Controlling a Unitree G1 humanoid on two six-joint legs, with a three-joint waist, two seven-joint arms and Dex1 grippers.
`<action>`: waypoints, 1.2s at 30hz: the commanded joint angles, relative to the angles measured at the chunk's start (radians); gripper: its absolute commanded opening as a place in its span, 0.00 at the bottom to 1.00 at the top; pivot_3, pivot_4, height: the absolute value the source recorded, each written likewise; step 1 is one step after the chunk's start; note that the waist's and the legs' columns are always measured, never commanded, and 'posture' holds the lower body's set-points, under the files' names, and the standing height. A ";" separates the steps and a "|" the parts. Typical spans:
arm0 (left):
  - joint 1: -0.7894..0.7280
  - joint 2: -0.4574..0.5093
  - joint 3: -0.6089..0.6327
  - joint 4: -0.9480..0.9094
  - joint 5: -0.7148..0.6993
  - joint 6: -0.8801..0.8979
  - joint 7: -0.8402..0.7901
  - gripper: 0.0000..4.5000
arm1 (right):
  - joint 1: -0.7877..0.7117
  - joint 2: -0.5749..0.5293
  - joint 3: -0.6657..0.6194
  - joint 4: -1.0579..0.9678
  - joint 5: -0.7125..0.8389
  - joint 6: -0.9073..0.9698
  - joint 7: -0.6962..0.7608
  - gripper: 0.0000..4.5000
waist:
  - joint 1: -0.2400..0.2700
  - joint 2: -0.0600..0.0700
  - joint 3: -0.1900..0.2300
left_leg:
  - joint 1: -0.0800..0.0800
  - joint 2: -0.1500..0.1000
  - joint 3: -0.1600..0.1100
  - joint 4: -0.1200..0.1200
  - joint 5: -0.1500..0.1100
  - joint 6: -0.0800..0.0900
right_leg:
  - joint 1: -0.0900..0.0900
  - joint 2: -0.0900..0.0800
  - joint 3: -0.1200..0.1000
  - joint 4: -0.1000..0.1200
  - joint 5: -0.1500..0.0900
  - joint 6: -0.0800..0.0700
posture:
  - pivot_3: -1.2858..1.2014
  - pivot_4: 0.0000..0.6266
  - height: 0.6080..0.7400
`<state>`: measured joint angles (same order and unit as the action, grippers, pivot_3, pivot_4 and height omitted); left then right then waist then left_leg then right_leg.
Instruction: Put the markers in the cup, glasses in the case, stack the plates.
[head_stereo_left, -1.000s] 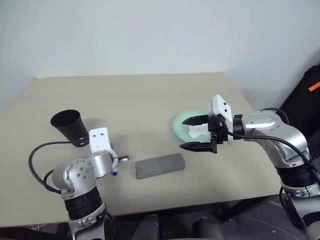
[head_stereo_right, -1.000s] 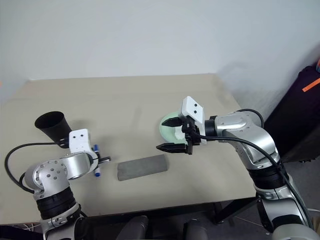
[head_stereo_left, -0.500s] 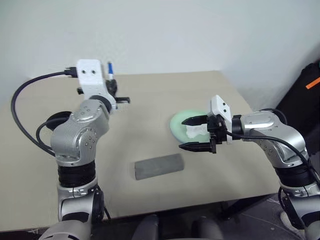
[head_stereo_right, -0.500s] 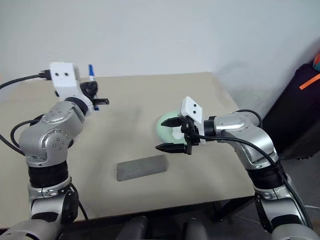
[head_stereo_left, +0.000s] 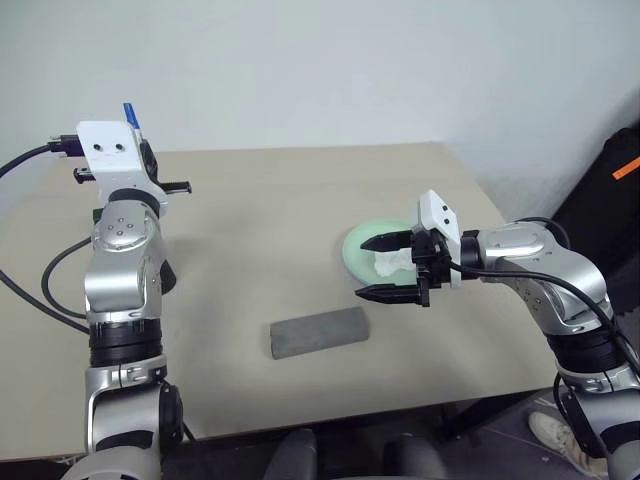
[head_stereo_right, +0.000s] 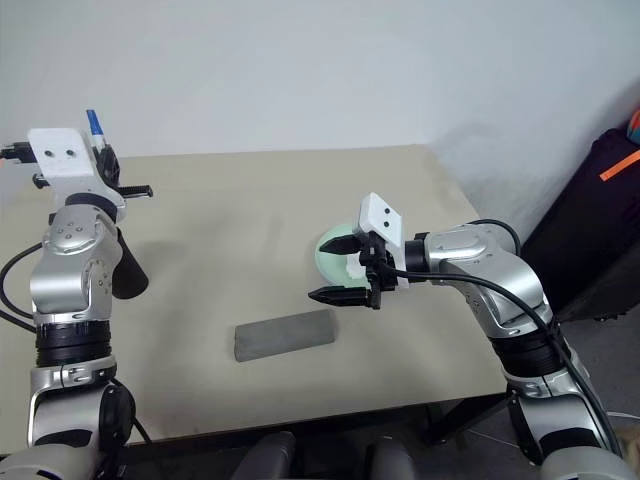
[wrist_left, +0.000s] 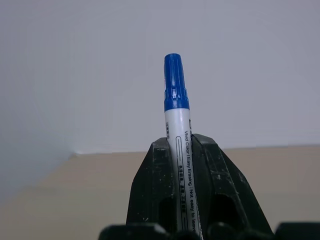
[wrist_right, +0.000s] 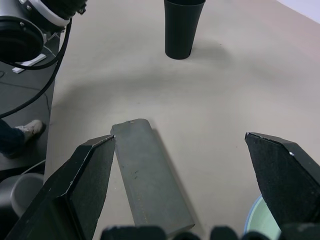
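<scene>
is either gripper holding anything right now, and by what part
The left gripper pinches the blue-capped marker by its white barrel, cap up. The right gripper is open and holds nothing.

1. The middle of the table is bare and gives wide free room between the two arms.
2. The grey case lies alone near the front edge.
3. The right gripper hovers wide open over the mint green plate, blocking it from above.
4. The black cup stands behind the left arm.

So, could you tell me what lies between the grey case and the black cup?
Only bare table lies between the case and the cup, seen in the right wrist view.
</scene>
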<state>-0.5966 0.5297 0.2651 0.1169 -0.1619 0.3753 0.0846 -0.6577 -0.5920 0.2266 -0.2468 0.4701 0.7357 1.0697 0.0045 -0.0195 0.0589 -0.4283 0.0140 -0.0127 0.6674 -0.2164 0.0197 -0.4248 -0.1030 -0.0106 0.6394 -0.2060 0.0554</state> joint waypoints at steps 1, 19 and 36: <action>0.008 0.040 0.026 0.051 0.046 -0.120 -0.031 0.02 | -0.029 0.003 -0.015 -0.017 0.004 -0.012 -0.005 1.00 | 0.000 0.000 0.000 | 0.000 0.000 0.000 0.000 0.000 0.000 | 0.000 0.000 0.000 0.000 0.000 0.000 | 0.52 0.00 0.72; 0.130 0.040 0.062 0.180 0.074 -0.343 -0.092 0.02 | -0.037 0.001 -0.020 -0.024 0.012 0.002 -0.003 1.00 | 0.000 0.000 0.000 | 0.000 0.001 0.000 0.000 -0.002 -0.003 | 0.000 -0.001 -0.001 0.000 0.000 0.000 | 0.52 0.00 0.72; 0.143 0.046 0.075 0.247 0.078 -0.401 -0.102 0.95 | -0.040 0.001 -0.017 -0.022 0.011 0.001 -0.002 1.00 | 0.000 0.000 0.000 | 0.000 0.001 0.001 0.000 -0.002 -0.003 | 0.000 -0.001 -0.002 0.000 0.000 -0.001 | 0.52 0.00 0.72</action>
<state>-0.4415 0.5625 0.3226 0.3860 -0.0914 -0.0036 -0.0171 -0.6680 -0.5895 0.2268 -0.2478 0.4712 0.7410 1.0698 0.0045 -0.0199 0.0586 -0.4283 0.0149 -0.0122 0.6673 -0.2182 0.0168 -0.4253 -0.1035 -0.0122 0.6399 -0.2055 0.0549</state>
